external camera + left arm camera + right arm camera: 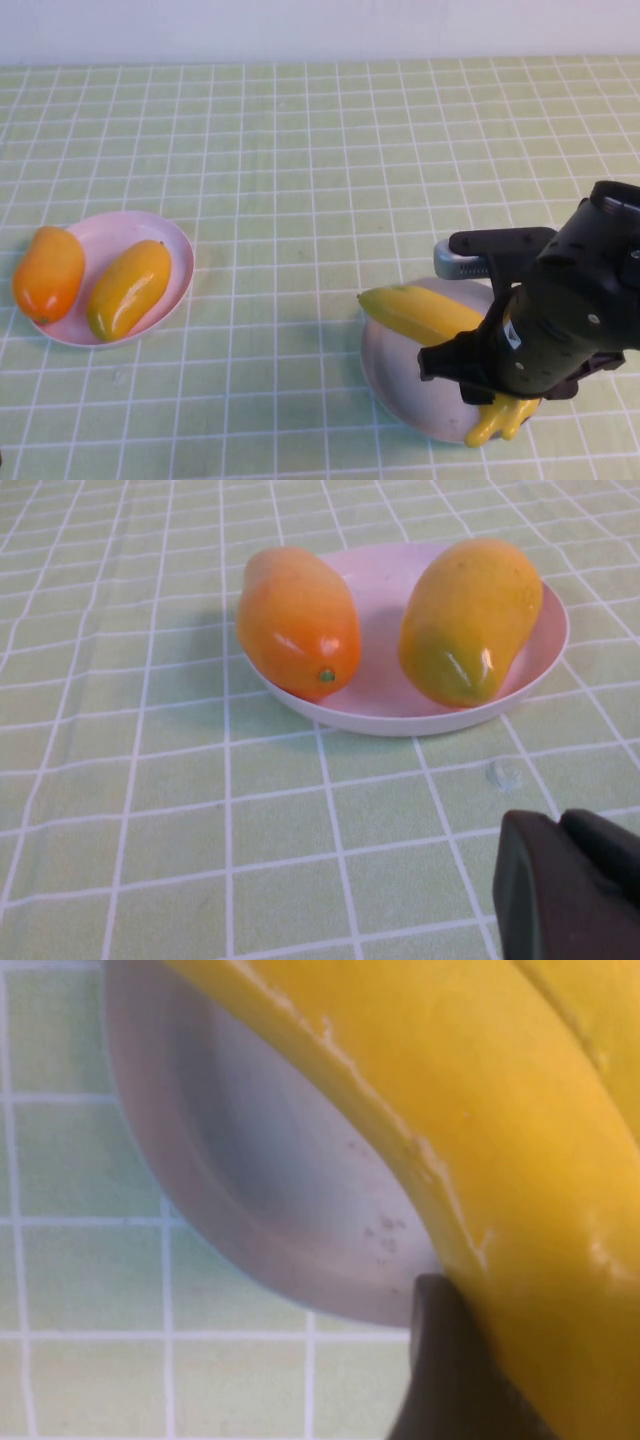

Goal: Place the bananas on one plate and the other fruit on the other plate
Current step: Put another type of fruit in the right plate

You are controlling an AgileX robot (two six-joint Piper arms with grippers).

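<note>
Two bananas lie over the grey-blue plate [400, 385] at the front right. One banana [420, 312] sticks out past the plate's left rim, and yellow tips [497, 420] show at the front rim. My right gripper [492, 385] is low over this plate, shut on a banana [520, 1160], with one dark finger [445, 1380] pressed against it. The plate also shows in the right wrist view [260, 1170]. The pink-lilac plate [110, 235] at the left holds the deep orange fruit [48, 272] and the yellow-orange fruit [128, 288]. My left gripper [560, 825] is shut and empty, just short of that plate [380, 590].
The table is covered with a green cloth with a white grid [300, 160]. The right arm's dark body [590, 300] hides the right part of the grey-blue plate. A white wall runs along the far edge.
</note>
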